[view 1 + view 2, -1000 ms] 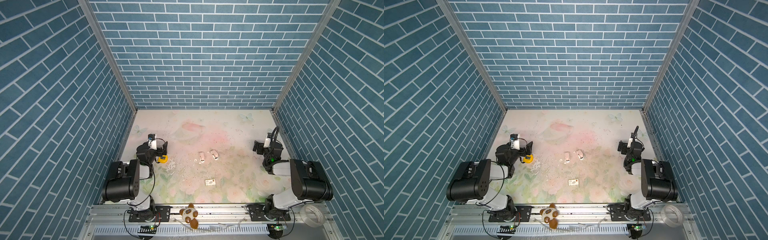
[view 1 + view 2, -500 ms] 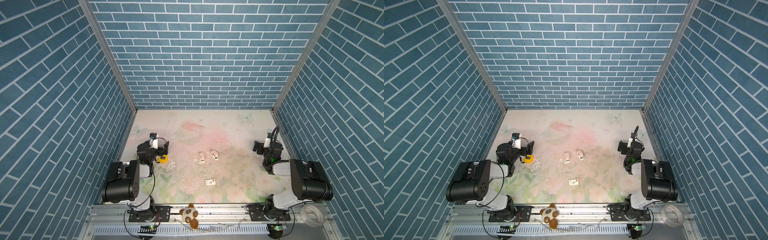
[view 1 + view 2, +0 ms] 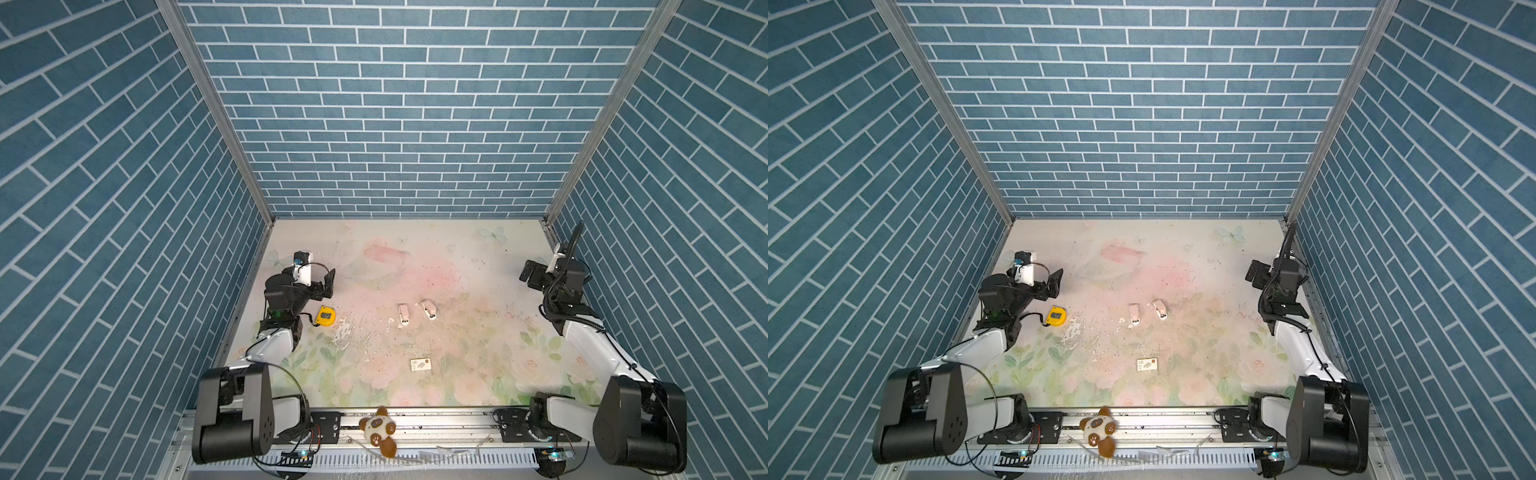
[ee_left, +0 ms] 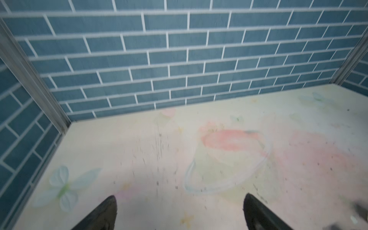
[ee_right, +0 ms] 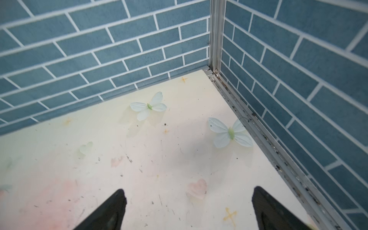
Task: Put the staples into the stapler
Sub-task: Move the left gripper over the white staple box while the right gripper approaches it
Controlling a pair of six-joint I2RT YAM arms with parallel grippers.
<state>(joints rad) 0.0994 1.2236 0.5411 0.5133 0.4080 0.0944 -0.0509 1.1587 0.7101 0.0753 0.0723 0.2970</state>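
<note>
The staples' white sleeve with dark print (image 3: 420,364) (image 3: 1147,364) lies flat at mid-front of the table. Two small pale pinkish oblong pieces (image 3: 403,312) (image 3: 429,309) lie side by side at the centre; at this size I cannot tell which is the stapler. No silvery strips can be made out. My left gripper (image 3: 327,286) (image 3: 1054,284) hangs open at the left, just behind a yellow tape measure. My right gripper (image 3: 528,275) (image 3: 1253,274) is open near the right wall. In the wrist views both grippers (image 4: 180,211) (image 5: 189,199) have only bare table between their fingers.
The yellow tape measure (image 3: 325,316) (image 3: 1055,316) lies left of centre, beside a scuffed white patch (image 3: 344,332). A brown-and-white plush toy (image 3: 379,428) sits on the front rail. Blue brick walls (image 3: 395,124) close in three sides, and the mat (image 5: 139,159) carries printed butterflies.
The left gripper has moved a little up and toward the back wall, away from the tape measure; its wrist view is blurred. The right arm has moved up; the objects have not moved.
</note>
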